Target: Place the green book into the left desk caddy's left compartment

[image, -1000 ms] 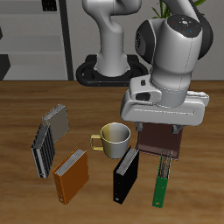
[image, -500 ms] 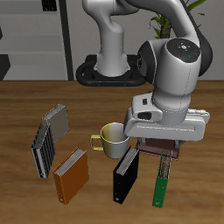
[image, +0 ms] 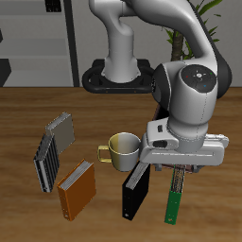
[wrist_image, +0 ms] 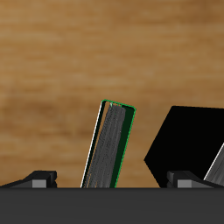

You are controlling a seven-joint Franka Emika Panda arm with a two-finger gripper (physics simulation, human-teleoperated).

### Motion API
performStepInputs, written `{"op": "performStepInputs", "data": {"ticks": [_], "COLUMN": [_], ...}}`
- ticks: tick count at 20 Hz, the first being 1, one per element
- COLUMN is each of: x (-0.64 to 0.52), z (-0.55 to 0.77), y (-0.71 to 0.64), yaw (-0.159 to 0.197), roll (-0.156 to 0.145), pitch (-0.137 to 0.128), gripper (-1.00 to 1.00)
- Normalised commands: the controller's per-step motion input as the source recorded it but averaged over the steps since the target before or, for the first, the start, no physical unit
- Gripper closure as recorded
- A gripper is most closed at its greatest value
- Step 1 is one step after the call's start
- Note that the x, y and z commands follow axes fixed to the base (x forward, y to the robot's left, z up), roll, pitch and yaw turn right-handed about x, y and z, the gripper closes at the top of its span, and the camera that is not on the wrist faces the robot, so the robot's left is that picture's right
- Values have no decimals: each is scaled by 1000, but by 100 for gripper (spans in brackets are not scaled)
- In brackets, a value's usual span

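The green book point(image: 173, 200) stands upright near the table's front edge, slim, with pale page edges; the wrist view shows the green book point(wrist_image: 112, 144) from above, lengthwise between my fingers. My gripper point(image: 180, 174) hangs open just above the book's far end, holding nothing. In the wrist view the gripper point(wrist_image: 112, 179) has its fingertips point(wrist_image: 39, 178) standing wide on either side of the book. The left desk caddy point(image: 55, 147), a dark grey open box with thin walls, stands on the table to the left of the mug.
A black book point(image: 137, 189) stands right beside the green one, also seen as the black book point(wrist_image: 179, 144) in the wrist view. An orange-brown book point(image: 76, 187) stands to the left of the black book. A yellow mug point(image: 123, 149) stands mid-table.
The arm has come down and slightly forward over the green book. The hand now covers the reddish-brown box behind the book. The gripper stayed open.
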Motion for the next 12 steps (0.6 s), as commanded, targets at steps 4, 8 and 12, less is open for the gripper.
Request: {"op": "performStepInputs", "data": {"ticks": [4, 8, 12], "x": [80, 99, 75], "z": [-446, -416, -296], "y": [128, 5, -83], "yaw": [1, 10, -7], "roll": [16, 8, -8], "pitch": [69, 53, 42], "gripper": [-100, 100, 100]}}
